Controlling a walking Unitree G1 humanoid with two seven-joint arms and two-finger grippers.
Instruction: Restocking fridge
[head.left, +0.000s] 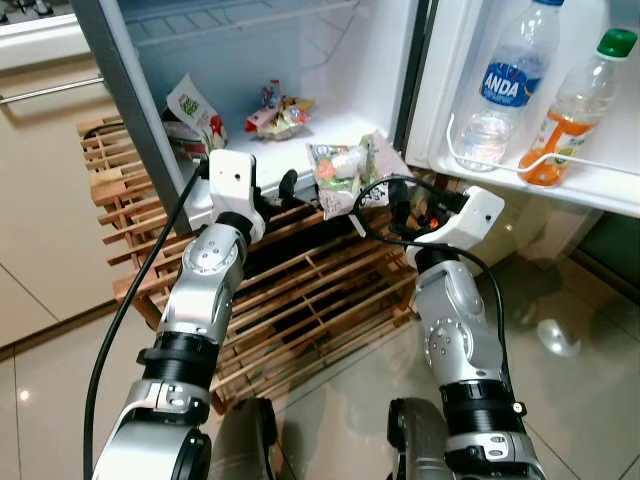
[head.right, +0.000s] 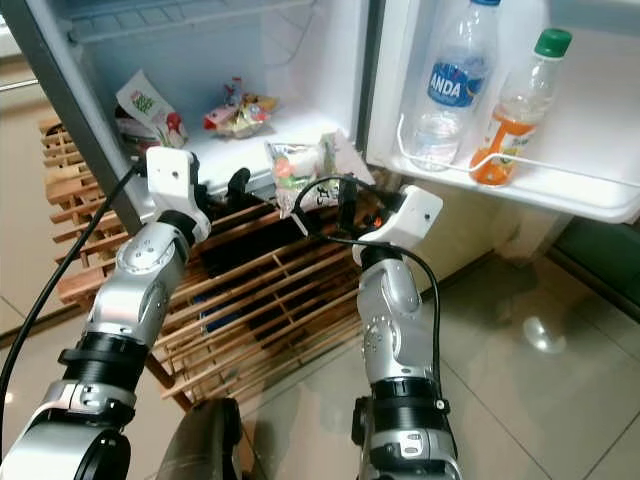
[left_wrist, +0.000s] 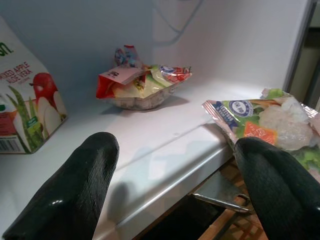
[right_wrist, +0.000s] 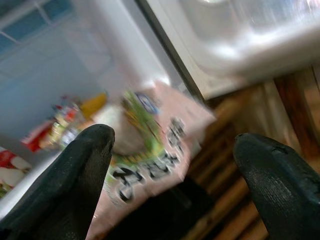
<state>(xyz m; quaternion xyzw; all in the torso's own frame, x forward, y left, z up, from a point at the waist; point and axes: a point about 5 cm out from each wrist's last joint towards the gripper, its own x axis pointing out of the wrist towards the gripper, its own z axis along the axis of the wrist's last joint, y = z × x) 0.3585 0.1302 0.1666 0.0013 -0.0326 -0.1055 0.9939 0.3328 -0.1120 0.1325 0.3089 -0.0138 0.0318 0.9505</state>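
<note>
Both grippers are hanging spread and empty over the wooden rack — the left gripper at the fridge shelf lip, the right gripper just short of the salad bag. That bag is lying half over the shelf edge; farther in, a snack packet and juice carton are sitting.

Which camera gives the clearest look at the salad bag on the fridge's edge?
The left wrist view: the salad bag is sharp and close, overhanging the fridge floor. The right wrist view blurs it; both eye views show it small.
</note>
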